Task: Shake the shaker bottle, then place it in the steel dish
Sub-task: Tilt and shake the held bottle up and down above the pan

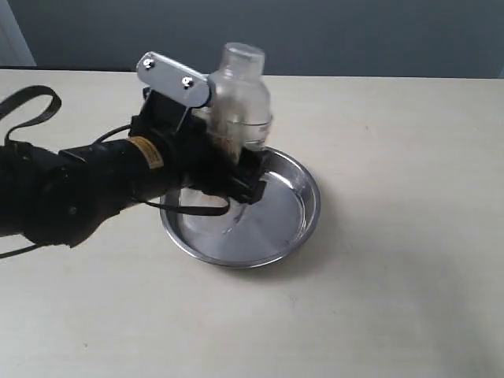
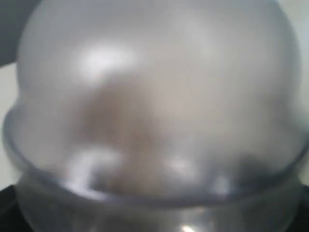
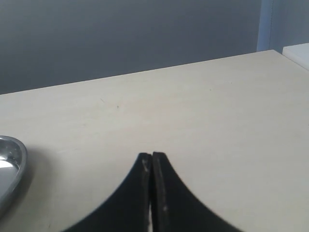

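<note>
At frame centre, left gripper point(image 1: 238, 161) clamps upright bottle point(image 1: 240, 94) at dish's point(image 1: 311, 201) upper edge; right gripper point(image 3: 152, 164) fingers pressed together.

Nothing readable: the yellow sticker point(image 1: 146, 152) just behind the left gripper point(image 1: 240, 165) is too small, and the marks on the shaker bottle point(image 1: 240, 87) are blurred.

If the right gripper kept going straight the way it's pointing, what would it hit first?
Nothing close, it seems: the shut right gripper points across open beige table toward the grey wall. The round shiny steel dish lies off to one side of that line.
</note>
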`<state>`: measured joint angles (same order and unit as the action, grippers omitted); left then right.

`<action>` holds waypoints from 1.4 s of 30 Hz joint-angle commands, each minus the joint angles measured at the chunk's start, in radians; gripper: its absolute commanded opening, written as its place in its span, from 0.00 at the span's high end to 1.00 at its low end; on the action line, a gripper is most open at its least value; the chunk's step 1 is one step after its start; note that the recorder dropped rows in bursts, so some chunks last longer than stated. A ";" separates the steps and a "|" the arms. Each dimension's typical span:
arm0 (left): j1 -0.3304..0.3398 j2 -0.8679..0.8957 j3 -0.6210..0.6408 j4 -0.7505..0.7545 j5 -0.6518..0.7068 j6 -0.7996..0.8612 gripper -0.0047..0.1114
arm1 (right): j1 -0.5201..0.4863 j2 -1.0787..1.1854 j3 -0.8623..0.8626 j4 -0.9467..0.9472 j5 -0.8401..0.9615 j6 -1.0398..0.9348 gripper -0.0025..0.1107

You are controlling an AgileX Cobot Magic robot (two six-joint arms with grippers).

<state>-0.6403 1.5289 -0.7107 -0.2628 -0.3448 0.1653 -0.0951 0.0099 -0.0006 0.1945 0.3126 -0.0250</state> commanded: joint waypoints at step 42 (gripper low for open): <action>-0.056 -0.028 -0.078 0.046 0.058 -0.036 0.96 | -0.002 -0.005 0.001 0.001 -0.008 -0.001 0.98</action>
<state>-0.5906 1.5321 -0.7355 -0.5519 -0.3999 0.2490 -0.0951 0.0099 -0.0006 0.1965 0.3126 -0.0250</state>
